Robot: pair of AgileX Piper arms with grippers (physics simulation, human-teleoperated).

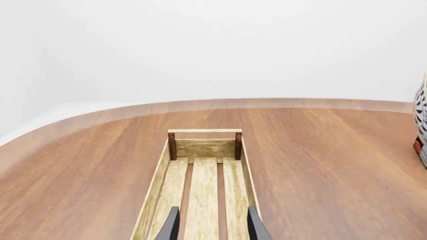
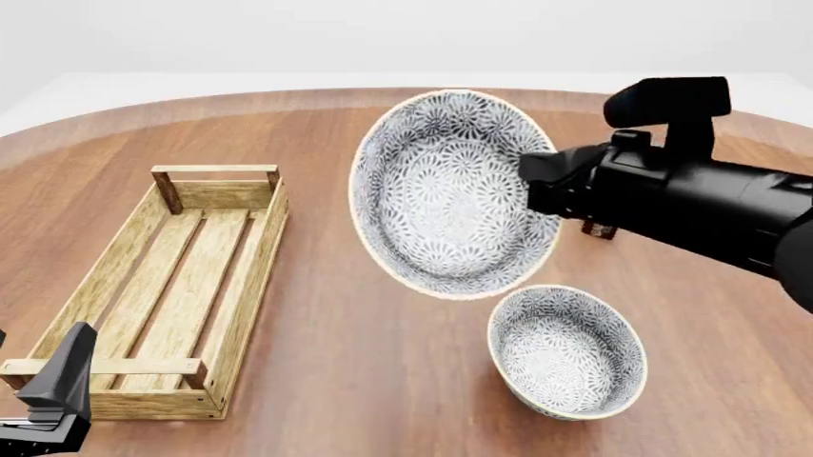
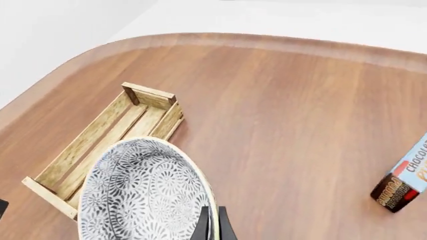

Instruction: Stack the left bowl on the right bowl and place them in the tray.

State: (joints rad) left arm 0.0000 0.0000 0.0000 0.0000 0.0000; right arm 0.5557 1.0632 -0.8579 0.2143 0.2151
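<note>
Above the table, the large bowl is held tilted by its rim in the clenched right gripper, over the small bowl; nothing is stacked, the tray is empty (left gripper idle, fingers apart).

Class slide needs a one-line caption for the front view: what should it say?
Right gripper holds a patterned grey-white ceramic bowl tilted above a smaller matching bowl, beside the empty light-wood slatted tray.
</note>
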